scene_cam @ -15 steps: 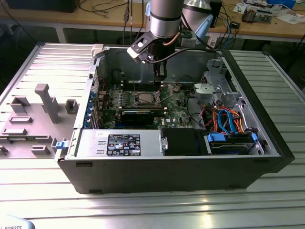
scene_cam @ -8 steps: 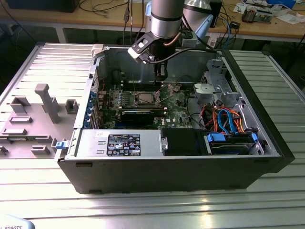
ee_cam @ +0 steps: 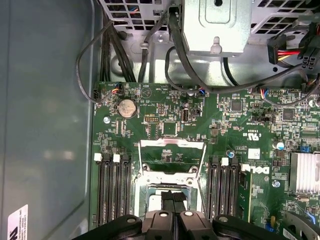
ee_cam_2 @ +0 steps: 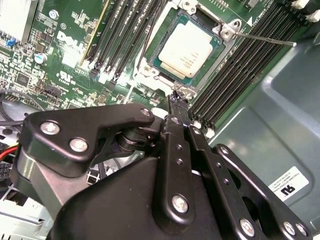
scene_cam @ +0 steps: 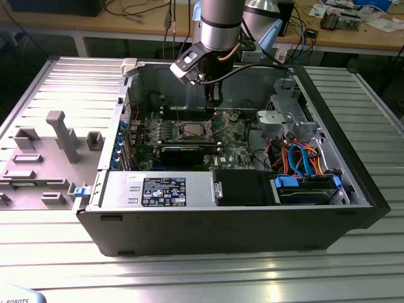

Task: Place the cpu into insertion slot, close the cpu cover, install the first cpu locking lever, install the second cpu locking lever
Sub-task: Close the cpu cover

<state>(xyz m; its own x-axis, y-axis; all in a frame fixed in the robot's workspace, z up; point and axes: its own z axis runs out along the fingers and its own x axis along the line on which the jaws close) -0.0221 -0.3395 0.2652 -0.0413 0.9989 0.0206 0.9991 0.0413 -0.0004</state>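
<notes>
Exterior view is bright and even; glare streaks the ribbed table, while the computer case interior sits in shadow. First wrist view: hazy sheen on the case wall. Second wrist view: cpu top glares pale, the near gripper looks soft.

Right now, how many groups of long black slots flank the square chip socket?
2. One bank lies along one side of the insertion slot, a second bank along the opposite side; the gripper may hide more.
</notes>
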